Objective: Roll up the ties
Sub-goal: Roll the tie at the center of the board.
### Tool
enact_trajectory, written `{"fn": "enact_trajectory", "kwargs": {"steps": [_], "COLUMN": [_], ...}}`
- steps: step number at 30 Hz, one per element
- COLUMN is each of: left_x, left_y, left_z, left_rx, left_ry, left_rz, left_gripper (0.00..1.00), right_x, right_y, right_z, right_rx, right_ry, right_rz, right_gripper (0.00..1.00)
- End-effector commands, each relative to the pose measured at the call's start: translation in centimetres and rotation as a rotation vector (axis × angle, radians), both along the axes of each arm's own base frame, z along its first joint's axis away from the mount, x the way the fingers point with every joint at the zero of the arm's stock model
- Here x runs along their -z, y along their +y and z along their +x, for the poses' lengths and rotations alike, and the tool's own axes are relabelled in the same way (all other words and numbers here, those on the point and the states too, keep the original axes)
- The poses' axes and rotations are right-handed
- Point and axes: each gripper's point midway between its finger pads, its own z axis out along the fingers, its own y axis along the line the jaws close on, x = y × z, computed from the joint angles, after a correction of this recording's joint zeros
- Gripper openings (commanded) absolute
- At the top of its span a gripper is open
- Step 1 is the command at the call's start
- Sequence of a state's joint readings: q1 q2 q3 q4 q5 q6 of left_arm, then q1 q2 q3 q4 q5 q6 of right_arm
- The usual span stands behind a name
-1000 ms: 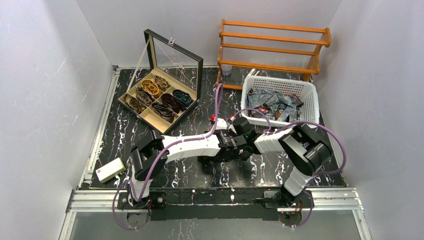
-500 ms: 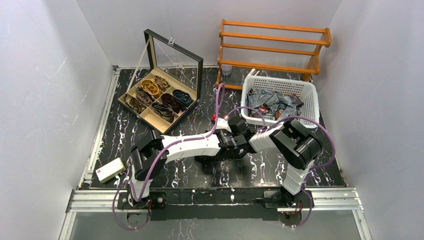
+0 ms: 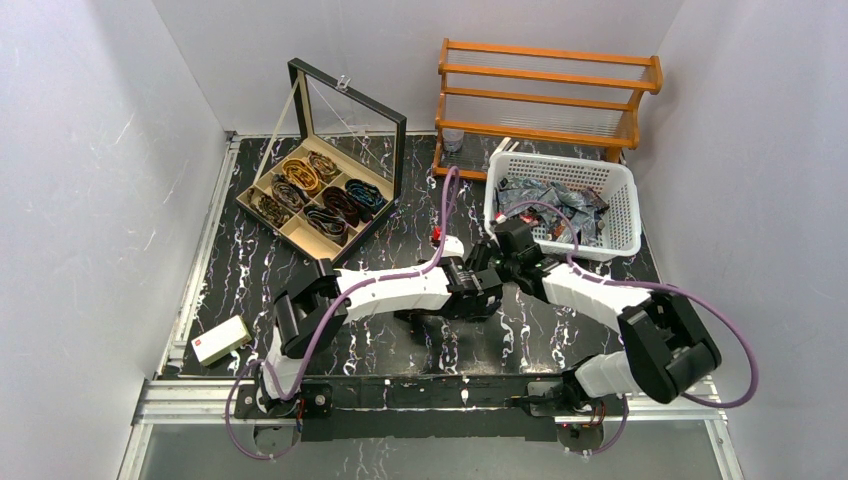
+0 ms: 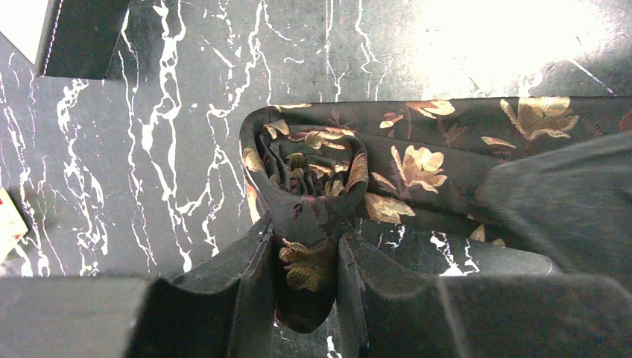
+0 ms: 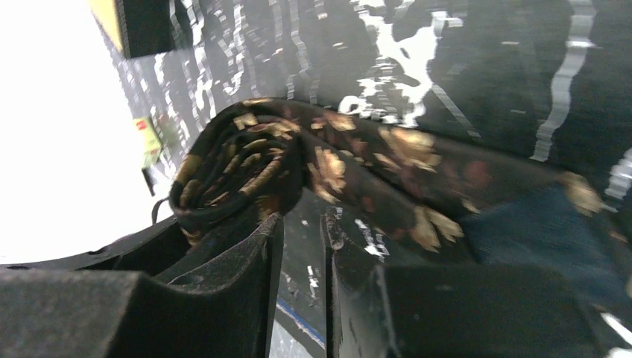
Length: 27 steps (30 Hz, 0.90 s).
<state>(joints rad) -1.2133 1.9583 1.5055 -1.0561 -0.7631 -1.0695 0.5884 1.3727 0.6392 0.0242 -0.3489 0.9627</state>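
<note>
Left end effector [image 4: 304, 257] pinching floral tie [image 4: 387, 160] coil – right end effector [image 5: 298, 246] alongside

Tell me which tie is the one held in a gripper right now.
The dark tie with gold flowers, partly coiled and pinched by the left gripper. The other coils sit in the compartment box; the rest lie in the white basket.

Both arms cross at mid-table, the left gripper [image 3: 487, 287] and right gripper [image 3: 512, 262] almost touching, so no passage between them. Directly beside them on the far right stands the white basket [image 3: 615, 215], with the wooden rack [image 3: 545, 95] behind it. Far left, the open box [image 3: 300, 235] with its raised lid blocks. Near left edge: small white carton [image 3: 220, 340]. Bare table [image 3: 250, 290] lies between box and carton.
</note>
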Motion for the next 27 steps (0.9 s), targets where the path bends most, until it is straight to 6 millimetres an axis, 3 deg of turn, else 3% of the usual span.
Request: {"fn": "enact_trajectory", "kwargs": {"steps": [1, 6, 13, 24, 27], "left_x": [-1.0, -0.8, -0.9, -3.3, -4.8], "left_y": [-1.3, -3.2, -7.0, -11.0, -10.2], "left_z": [0.6, 0.5, 0.0, 0.4, 0.6], "left_rx": [0.019, 0.039, 0.099, 0.178, 0.171], "left_ry": [-0.032, 0.002, 0.058, 0.07, 0.045], "left_rz": [-0.006, -0.043, -0.209, -0.451, -0.515], "left_gripper": [0.25, 0.43, 0.64, 0.71, 0.72], "right_x": [2.6, 0.9, 0.0, -0.9, -2.3], "right_y": [-4.7, -5.2, -6.4, -7.6, -7.1], "right_z": [-0.9, -0.6, -0.9, -0.7, -0.2], "right_rx": [0.111, 0.089, 0.108, 0.125, 0.089], "right_ry": [0.053, -0.005, -0.047, -0.087, -0.154], "right_rz": [-0.16, -0.18, -0.214, -0.252, -0.231], "right_gripper": [0.34, 0.37, 0.41, 0.49, 0.58]}}
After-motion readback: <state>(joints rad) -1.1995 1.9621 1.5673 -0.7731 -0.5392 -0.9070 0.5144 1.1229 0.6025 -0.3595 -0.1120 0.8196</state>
